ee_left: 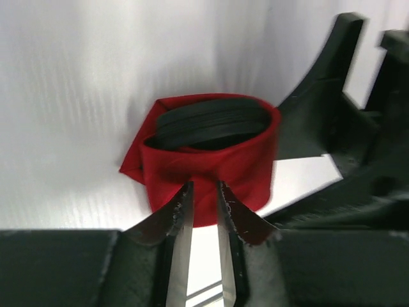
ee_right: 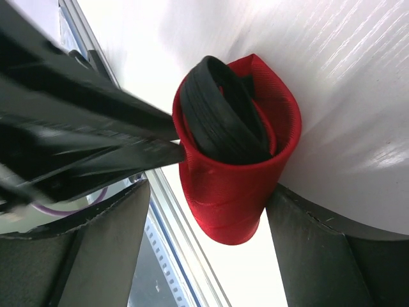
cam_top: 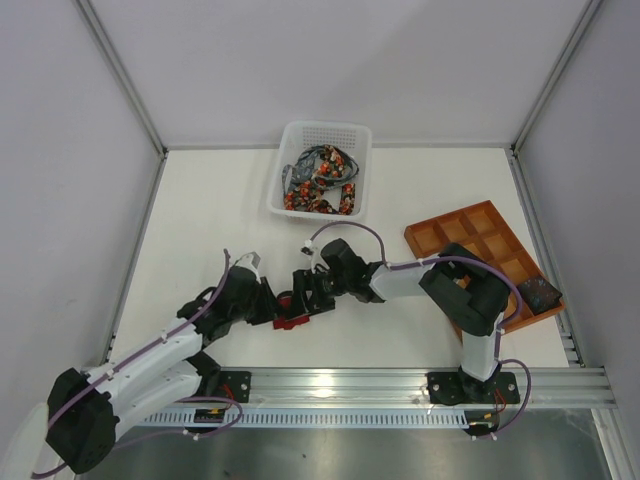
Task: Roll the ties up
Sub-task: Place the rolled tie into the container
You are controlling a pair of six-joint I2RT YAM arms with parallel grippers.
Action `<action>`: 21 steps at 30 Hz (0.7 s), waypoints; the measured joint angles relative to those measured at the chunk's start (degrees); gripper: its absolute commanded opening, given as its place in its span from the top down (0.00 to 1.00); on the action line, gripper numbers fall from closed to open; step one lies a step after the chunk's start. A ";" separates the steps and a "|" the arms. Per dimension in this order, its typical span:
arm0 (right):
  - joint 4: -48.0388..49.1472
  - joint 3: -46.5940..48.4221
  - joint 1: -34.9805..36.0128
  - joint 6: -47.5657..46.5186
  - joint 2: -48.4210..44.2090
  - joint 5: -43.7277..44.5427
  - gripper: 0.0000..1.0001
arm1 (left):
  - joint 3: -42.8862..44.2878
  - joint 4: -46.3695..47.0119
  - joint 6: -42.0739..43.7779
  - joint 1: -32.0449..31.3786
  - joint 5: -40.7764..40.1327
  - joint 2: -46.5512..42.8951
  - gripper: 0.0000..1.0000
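A plain deep red tie [cam_top: 292, 321] stands rolled on end near the table's front edge, with dark inner layers showing in its open top [ee_left: 211, 121]. My left gripper [ee_left: 204, 187] is nearly closed, and its tips press on the near wall of the roll; it looks pinched on the fabric. My right gripper [ee_right: 209, 192] is open wide around the same roll [ee_right: 233, 185]. Its right finger [ee_right: 300, 230] is against the roll and its left finger stands apart. In the top view the left gripper [cam_top: 272, 302] and the right gripper [cam_top: 305, 292] meet at the roll.
A white perforated basket [cam_top: 322, 127] at the back holds several dark floral-dotted ties [cam_top: 320, 180]. An orange-brown gridded tray [cam_top: 455, 218] lies at the right, with one dark rolled tie [cam_top: 540, 293] in a near compartment. A metal rail [cam_top: 400, 380] runs along the front edge.
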 measured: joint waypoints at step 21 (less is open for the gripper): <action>11.37 -5.07 -0.15 1.90 -0.24 1.81 0.21 | 9.88 2.03 8.44 7.61 -0.98 15.32 0.70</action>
